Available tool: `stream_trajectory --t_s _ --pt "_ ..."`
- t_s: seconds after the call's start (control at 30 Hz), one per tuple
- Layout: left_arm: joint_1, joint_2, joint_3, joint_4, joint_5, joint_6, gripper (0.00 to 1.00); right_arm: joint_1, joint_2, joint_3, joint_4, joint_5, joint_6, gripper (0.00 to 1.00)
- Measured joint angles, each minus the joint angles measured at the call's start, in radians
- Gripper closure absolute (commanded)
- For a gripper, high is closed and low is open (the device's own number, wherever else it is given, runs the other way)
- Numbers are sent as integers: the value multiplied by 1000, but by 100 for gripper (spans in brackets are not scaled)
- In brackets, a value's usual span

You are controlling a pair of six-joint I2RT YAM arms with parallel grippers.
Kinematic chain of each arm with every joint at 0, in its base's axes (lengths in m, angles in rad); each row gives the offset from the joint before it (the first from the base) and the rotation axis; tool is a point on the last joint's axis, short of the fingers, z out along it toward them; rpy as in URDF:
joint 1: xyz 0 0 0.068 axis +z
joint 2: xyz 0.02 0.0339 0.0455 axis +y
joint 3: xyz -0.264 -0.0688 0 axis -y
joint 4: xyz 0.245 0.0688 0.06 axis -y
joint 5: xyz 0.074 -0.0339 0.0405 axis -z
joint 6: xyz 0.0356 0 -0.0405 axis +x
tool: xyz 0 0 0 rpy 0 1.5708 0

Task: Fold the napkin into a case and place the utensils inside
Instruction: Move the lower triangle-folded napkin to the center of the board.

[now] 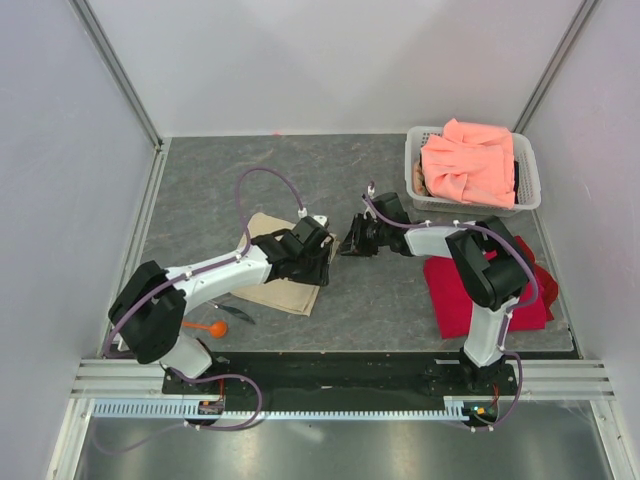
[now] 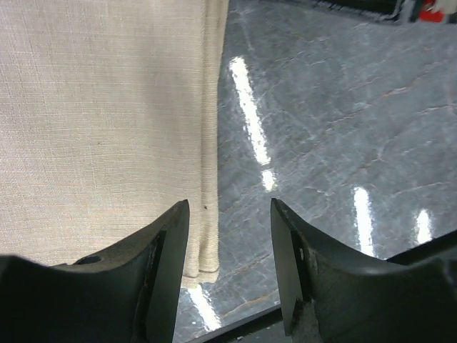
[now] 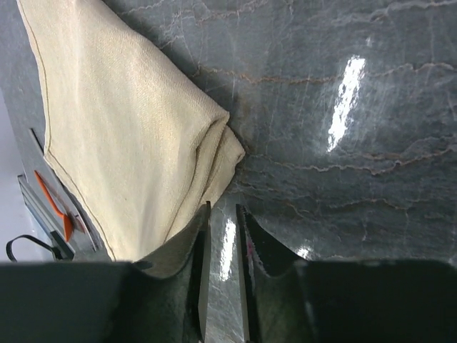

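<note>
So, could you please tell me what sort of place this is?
Probably a robotics lab test cell: plain white walls in aluminium framing enclose a grey table, and two robot arms are bolted at its near edge.

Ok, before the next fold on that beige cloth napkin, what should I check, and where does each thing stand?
1. Left hand open over the beige cloth napkin at its folded edge: ok.
2. Right hand holding cloth: not ok, nearly closed with only table in the gap.
3. Small orange spoon and thin dark utensil on the table beside the napkin: ok.
4. Bright red cloth apart from the napkin: ok.
5. Napkin lying flat under the left arm: cannot tell.
</note>
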Motion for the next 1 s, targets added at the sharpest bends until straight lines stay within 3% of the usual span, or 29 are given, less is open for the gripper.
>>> stream_trajectory --t_s 0.33,1.0 --pt "-34 32 -50 0 -25 1 40 0 27 30 -9 10 14 75" --pt "-156 32 -103 -42 -136 -19 44 -9 80 67 34 31 42 93"
